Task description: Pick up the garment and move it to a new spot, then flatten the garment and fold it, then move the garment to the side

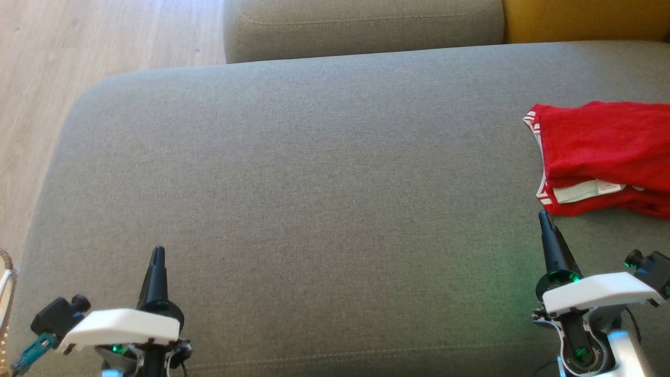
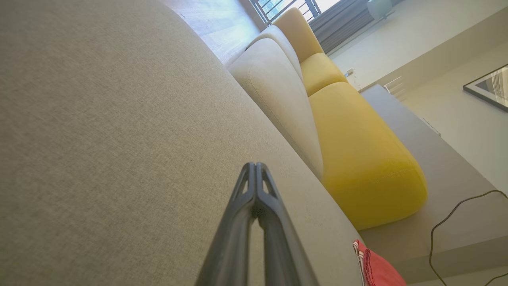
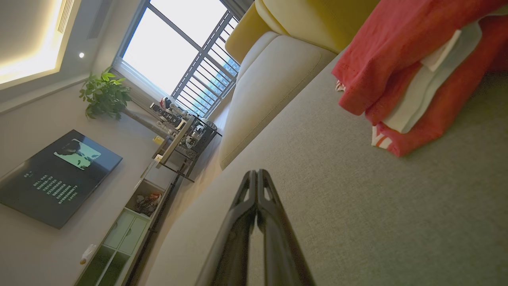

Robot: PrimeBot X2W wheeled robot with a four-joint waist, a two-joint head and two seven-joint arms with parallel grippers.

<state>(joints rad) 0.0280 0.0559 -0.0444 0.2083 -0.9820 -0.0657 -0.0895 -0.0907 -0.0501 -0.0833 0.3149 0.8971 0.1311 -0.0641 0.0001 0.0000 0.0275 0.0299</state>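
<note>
The garment point(image 1: 602, 152) is red with white-striped trim and a white label, lying folded at the right edge of the grey sofa seat point(image 1: 314, 183). It also shows in the right wrist view as the garment point(image 3: 401, 55) and at the bottom of the left wrist view as a red corner point(image 2: 377, 270). My right gripper point(image 1: 544, 215) is shut and empty, its tip just below the garment's near left corner. Far off at the lower left, my left gripper point(image 1: 158, 250) is shut and empty over bare cushion. The closed fingers point(image 2: 256, 174) and fingers point(image 3: 257, 178) show in the wrist views.
A grey back cushion point(image 1: 361, 26) and a yellow cushion point(image 1: 586, 18) line the far side. Wooden floor point(image 1: 78, 47) lies to the left. A television point(image 3: 55, 174), a low cabinet and a plant point(image 3: 105, 95) show in the right wrist view.
</note>
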